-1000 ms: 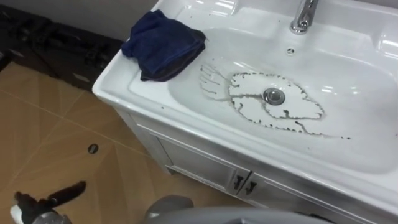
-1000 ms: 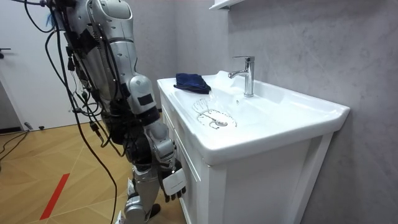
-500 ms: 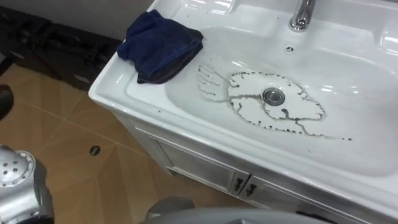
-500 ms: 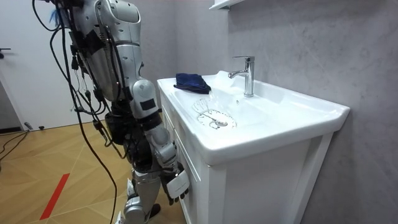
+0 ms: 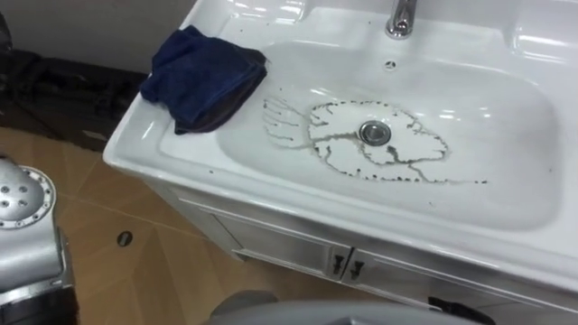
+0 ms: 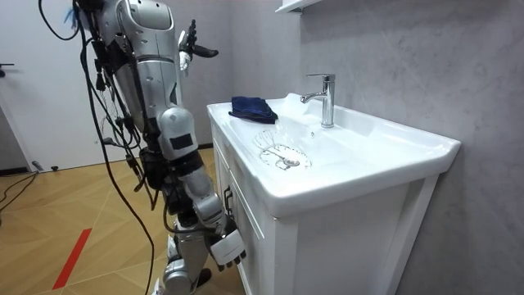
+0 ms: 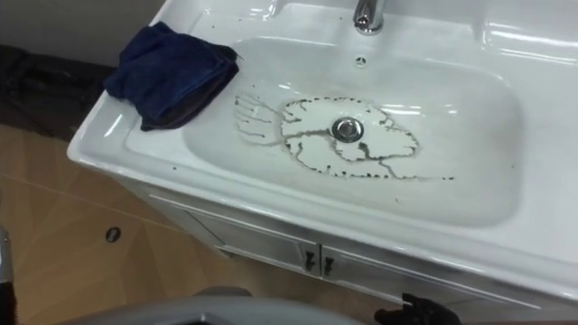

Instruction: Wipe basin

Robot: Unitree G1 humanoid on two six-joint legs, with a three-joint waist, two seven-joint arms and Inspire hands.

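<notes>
Basin (image 5: 506, 135) rim: cloth (image 5: 203, 77), well apart from left hand (image 6: 190, 43) fingers (image 6: 192, 31).

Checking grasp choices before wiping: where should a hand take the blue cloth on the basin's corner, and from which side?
Probably the raised folds at the middle of the blue cloth, from above on the robot's left: it lies heaped on the basin rim, one edge drooping into the bowl.

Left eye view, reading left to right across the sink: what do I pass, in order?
blue cloth → feathery dark streaks → drain → thin dark trail. The faucet and overflow hole are left out, since they sit nearly above the drain.
</notes>
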